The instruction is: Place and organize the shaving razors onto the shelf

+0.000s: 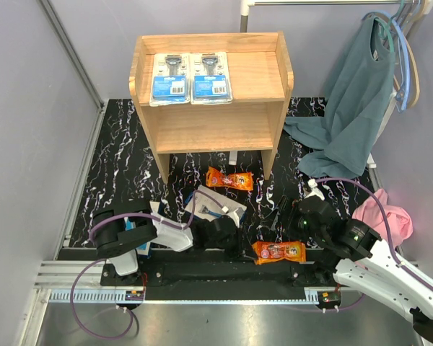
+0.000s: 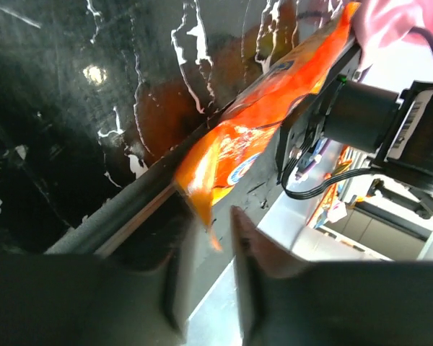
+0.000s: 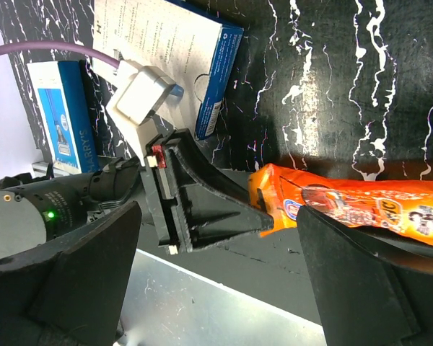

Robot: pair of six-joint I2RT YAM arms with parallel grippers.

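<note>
**Desk:** What's on your left?

**Me:** A blue Harry's box (image 3: 58, 122) sits by the base of my left arm (image 1: 123, 234). Just right of it, a second white-and-blue box (image 1: 227, 205) lies flat on the black marbled bench (image 1: 123, 173), and the arm reaches across it.

**Desk:** And that arm's end effector?

**Me:** The left end effector (image 2: 213, 220) is low at the near edge of the bench. Its jaws stand a narrow slot apart, and the left corner of an orange packet (image 1: 279, 251) is in that slot. I cannot tell whether the corner is actually pinched. The packet lies along the near edge, partly over the black base rail (image 1: 224, 274).

**Desk:** The shelf?

**Me:** The wooden shelf (image 1: 209, 128) stands at the far middle. Two blister packs (image 1: 171, 79) (image 1: 211, 78) on blue cards lie side by side on the left of its top tier. A second orange packet (image 1: 229, 179) lies on the bench just in front of the shelf.

**Desk:** Right side?

**Me:** My right end effector (image 3: 219, 216) faces the near packet with its jaws spread wide and nothing between them. Beyond it, a teal garment (image 1: 353, 108) hangs on a hanger, and a pink cloth (image 1: 390, 216) lies beside the arm.
</note>
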